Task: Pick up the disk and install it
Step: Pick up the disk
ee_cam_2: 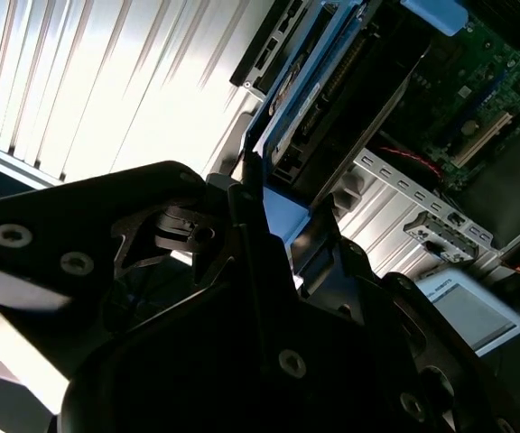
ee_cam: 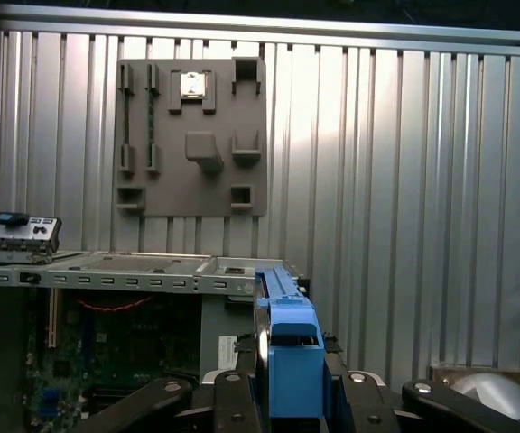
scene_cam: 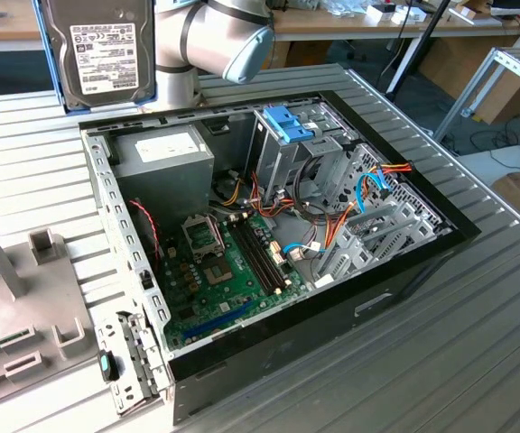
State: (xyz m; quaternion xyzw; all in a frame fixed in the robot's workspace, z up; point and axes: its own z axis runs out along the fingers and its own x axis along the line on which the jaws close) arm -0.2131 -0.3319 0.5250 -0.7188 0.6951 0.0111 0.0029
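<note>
Ribbed aluminium tabletop [scene_cam: 477,343] carries an open computer case [scene_cam: 404,271] lying on its side, with workbenches and metal frames behind it. Inside the case the exterior view shows a green motherboard [scene_cam: 224,271], a grey power supply [scene_cam: 165,153] in the far corner towards the exterior view's left, and a metal drive cage with a blue carrier [scene_cam: 289,124] already seated in it, amid orange and blue cables. A grey fixture plate [scene_cam: 7,307] with raised holders lies on the table at the exterior view's left, just beside the case. The disk [scene_cam: 106,50] is lifted off the table and hangs upright near the case's far corner by the power supply, its white label facing the exterior camera and its blue rail along one edge. It is just beside the robot arm [scene_cam: 210,41]. In the first wrist view the gripper [ee_cam: 287,383] has its black fingers pressed against both sides of the disk's blue carrier, clamping it edge-on above the case wall. The second wrist view shows the same grip from the other side.
</note>
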